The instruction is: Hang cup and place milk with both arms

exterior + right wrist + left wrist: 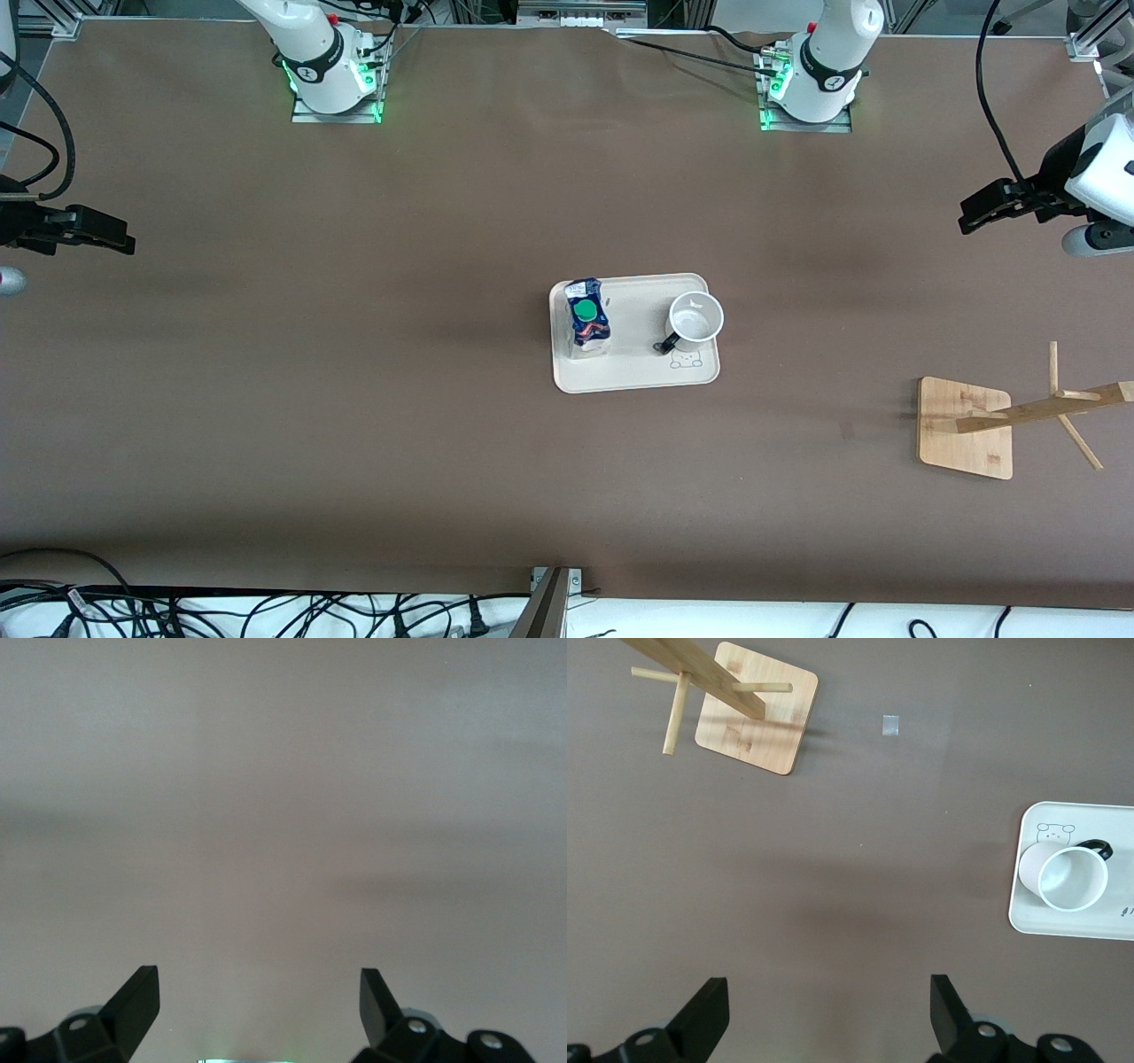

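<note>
The white cup (695,317) with a black handle stands upright on the cream tray (634,373) at the table's middle; it also shows in the left wrist view (1065,875). The blue and white milk (586,318) with a green cap stands on the same tray, toward the right arm's end. My left gripper (970,213) is open and empty, up over the table's left-arm end (829,992). My right gripper (120,241) is open and empty over the right-arm end (259,992).
A wooden cup rack (1032,415) with pegs stands on a square base (757,707) near the left arm's end, nearer the front camera than the tray. A small tape mark (891,725) lies on the brown table. Cables run along the table's front edge.
</note>
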